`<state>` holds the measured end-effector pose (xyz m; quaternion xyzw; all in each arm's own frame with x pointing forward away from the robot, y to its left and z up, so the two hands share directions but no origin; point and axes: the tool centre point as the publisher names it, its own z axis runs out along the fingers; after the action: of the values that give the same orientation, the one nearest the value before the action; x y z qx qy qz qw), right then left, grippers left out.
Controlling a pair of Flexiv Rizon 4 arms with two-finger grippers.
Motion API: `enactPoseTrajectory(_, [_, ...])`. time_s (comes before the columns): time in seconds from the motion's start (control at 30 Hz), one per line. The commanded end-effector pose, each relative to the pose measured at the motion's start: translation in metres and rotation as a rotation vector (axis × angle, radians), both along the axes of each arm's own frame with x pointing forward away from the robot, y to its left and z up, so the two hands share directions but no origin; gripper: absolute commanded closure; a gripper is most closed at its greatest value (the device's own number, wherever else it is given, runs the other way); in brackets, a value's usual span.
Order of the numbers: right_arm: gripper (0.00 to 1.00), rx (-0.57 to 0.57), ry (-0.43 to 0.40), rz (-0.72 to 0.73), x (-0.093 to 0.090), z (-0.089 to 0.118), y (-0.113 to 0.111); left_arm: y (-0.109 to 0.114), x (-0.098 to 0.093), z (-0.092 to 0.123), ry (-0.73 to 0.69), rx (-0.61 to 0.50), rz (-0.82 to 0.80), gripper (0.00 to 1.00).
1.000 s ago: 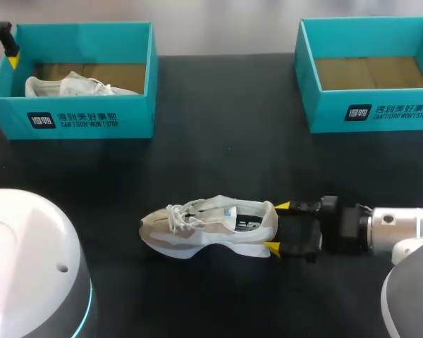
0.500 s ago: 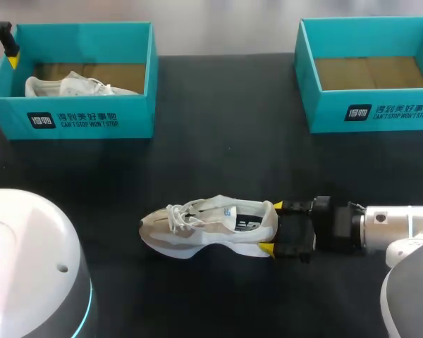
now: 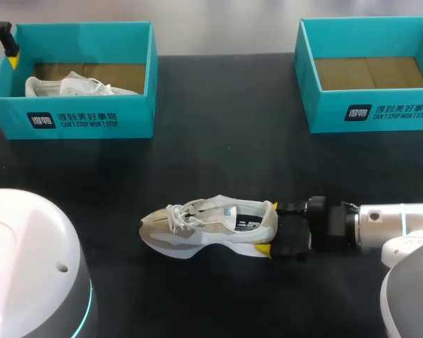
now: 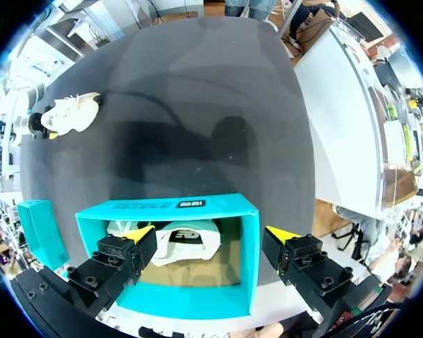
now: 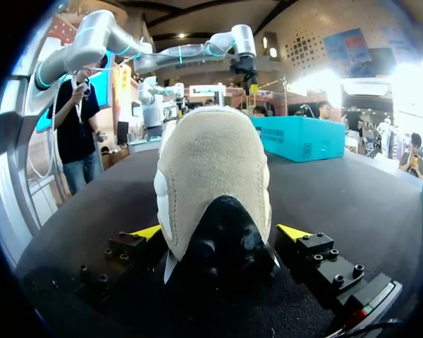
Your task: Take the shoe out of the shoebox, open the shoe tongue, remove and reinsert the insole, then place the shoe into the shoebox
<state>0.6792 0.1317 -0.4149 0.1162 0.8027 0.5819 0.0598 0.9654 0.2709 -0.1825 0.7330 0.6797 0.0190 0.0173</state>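
A white and beige shoe stands on its sole mid-table, toe to the left. My right gripper comes in from the right, open, with the heel between its yellow tips. In the right wrist view the heel fills the space between the fingers, and the gripper shows small gaps on both sides. My left gripper hangs open above the left teal shoebox, where a second white shoe lies. In the head view this gripper is at the box's far left corner.
The left shoebox stands at the back left with the second shoe inside. An empty teal shoebox stands at the back right. Black tabletop lies between the boxes and the shoe.
My right gripper has slid left, so the shoe's heel sits deeper between its open fingers. The shoe and my left arm have stayed in place.
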Motion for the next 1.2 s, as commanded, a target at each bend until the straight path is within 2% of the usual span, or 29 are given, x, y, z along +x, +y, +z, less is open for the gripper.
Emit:
enactPoseTrajectory(0.03, [0.00, -0.009, 0.008, 0.011, 0.006, -0.001, 0.009, 0.000, 0.000, 0.000, -0.001, 0.002, -0.001, 0.00])
enactPoseTrajectory(1.0, [0.00, 0.004, 0.006, 0.080, 0.008, -0.009, 0.023, 0.000, 0.000, 0.000, -0.001, 0.002, -0.001, 0.00])
enactPoseTrajectory(1.07, [0.46, 0.005, 0.005, 0.079, 0.009, -0.009, 0.023, 0.000, 0.000, 0.000, -0.001, 0.002, -0.001, 0.00])
enactPoseTrajectory(1.17, [0.82, 0.004, 0.004, 0.083, 0.009, -0.009, 0.024, 0.000, 0.000, 0.000, -0.001, 0.002, -0.001, 0.00])
enactPoseTrajectory(1.2, [0.99, 0.003, 0.004, 0.083, 0.009, -0.009, 0.024, 0.000, 0.000, 0.000, -0.001, 0.002, -0.001, 0.00])
